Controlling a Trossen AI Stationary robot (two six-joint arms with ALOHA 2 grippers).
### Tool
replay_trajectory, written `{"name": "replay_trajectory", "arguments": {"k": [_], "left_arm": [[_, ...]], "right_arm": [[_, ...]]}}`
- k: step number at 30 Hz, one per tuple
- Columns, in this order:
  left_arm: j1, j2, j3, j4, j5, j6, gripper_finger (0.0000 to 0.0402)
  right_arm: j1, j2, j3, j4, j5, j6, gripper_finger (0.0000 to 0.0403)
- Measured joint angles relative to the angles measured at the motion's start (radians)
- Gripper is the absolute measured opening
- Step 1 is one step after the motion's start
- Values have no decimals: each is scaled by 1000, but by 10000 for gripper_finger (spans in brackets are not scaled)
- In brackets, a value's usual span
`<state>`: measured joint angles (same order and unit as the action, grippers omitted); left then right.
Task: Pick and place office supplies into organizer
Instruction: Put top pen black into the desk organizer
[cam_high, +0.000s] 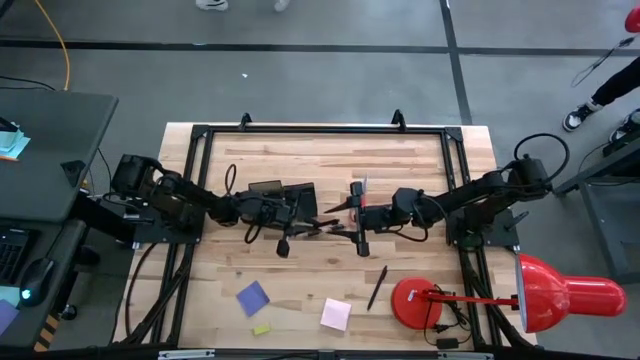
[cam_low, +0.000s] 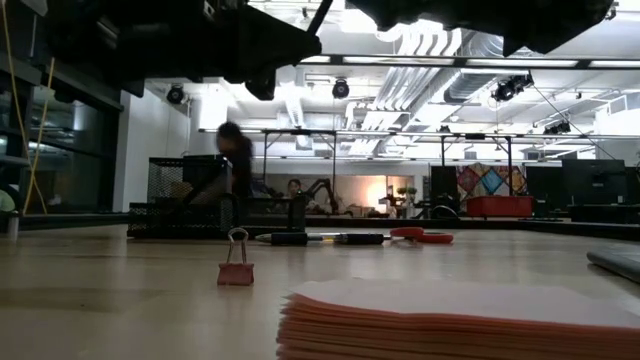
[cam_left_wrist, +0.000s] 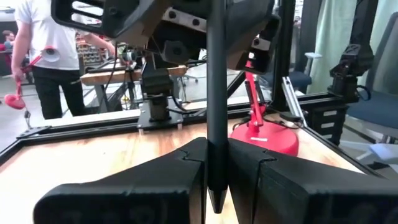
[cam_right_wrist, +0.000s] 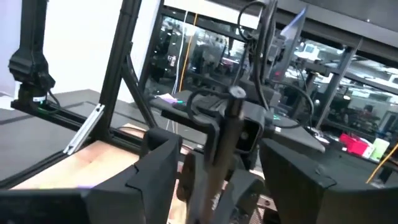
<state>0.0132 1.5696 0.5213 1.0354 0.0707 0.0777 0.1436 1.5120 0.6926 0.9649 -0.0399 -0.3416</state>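
A dark pen stands upright with its pointed tip down, held in my shut left gripper over the table's middle. My right gripper is open. Its fingers stand on either side of the same pen, apart from it, facing the left gripper. The black mesh organizer rests on the table by the left gripper. Red-handled scissors lie flat by the right gripper. Another pen, the blue-purple pad, the pink pad and the yellow piece lie nearer. My left gripper pinches the pen between its two fingers just above the tapered tip. The fingers come level from the table's left and lie across the pen. The pen stands upright, its tip just below the fingers and its long shaft rising above them.
The red desk lamp stands at the near right corner, its head beyond the table edge. A small binder clip sits on the wood. A black frame runs along the table's far and side edges. A person stands beyond the table.
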Motion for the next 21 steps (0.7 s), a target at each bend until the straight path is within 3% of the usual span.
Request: {"name": "replay_trajectory", "arguments": {"k": [8, 18, 21], "left_arm": [[0, 0, 0, -18, -4, 0, 23], [-1, 0, 0, -22, -9, 0, 34], [-1, 0, 0, -22, -14, -1, 32]], "right_arm": [[1, 0, 0, 7, -53, 0, 153], [0, 0, 0, 6, -100, -26, 20], [0, 0, 0, 6, -100, -26, 19]]}}
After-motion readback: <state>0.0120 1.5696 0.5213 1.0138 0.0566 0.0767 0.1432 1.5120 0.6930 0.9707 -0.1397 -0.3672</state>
